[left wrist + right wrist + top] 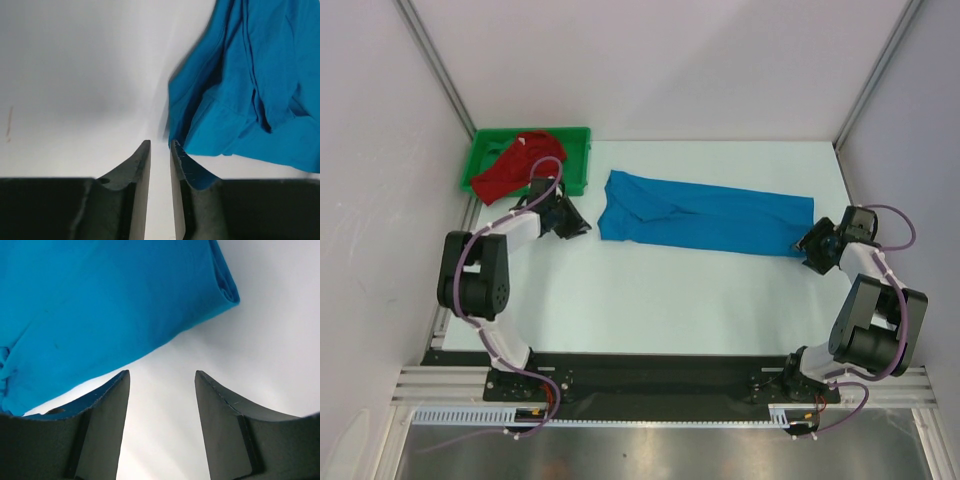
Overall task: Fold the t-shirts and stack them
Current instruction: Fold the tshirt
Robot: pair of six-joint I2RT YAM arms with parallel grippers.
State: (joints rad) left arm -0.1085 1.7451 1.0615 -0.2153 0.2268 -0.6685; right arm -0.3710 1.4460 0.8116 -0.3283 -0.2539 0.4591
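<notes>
Cloth, limp and light by the look, creasing easily and likely sliding on the smooth surface [670,300]. Seeing the blue shirt [705,215] lying just right of the green tray [578,160], folded into a long band, and the red shirt [518,165] heaped inside that tray. Judging the band's two end edges best for pinching, through all layers. Finding the left pincer [160,145] at the end nearest the tray, narrowed to a slit, gripping nothing, cloth just beside one finger. Finding the right pincer [162,375] wide and empty at the end farthest from the tray. Noting only the tray wall close by the left arm.
</notes>
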